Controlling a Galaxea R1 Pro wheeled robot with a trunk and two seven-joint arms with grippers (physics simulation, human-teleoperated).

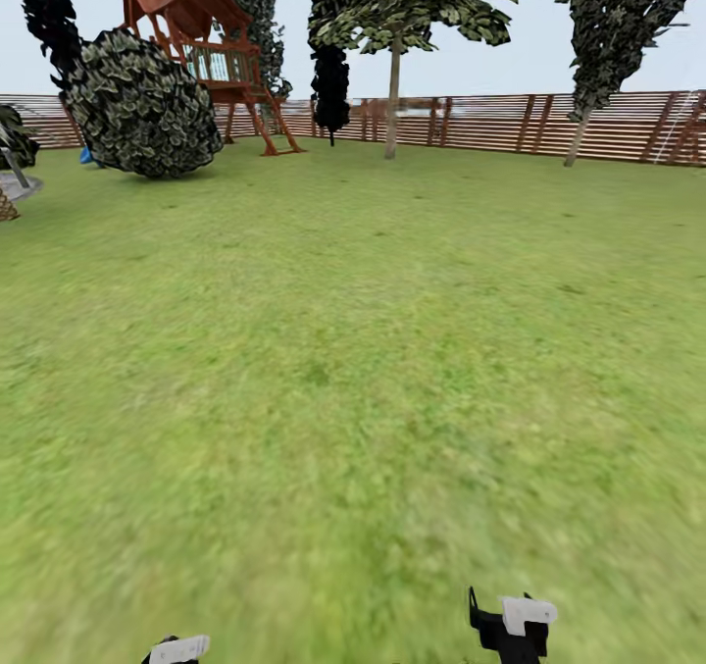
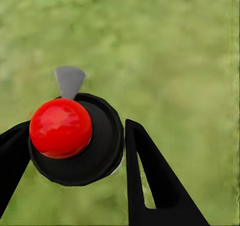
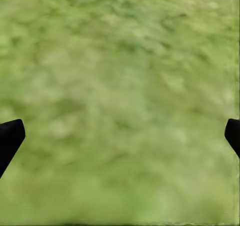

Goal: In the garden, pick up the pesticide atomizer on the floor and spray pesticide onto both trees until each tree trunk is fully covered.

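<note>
Between the left end effector's (image 2: 75,151) two black fingers (image 2: 150,181) sat one pesticide atomizer (image 2: 75,141), red top and grey trigger head showing, gripped over grass. No writing could be read on it. Far across the lawn (image 1: 353,350) stood two pale-trunked trees (image 1: 393,85) by the slatted fence (image 1: 490,120), near one wooden playhouse (image 1: 211,51). Fingertips spread wide, the right end effector (image 3: 120,136) held nothing.

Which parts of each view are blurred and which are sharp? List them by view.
Head view: near grass is smeared, while the fence and playhouse are crisper. Left wrist view: the atomizer with its glossy red top is sharp against soft grass. Right wrist view: the grass is blurred throughout; the dark fingertips are crisp.
</note>
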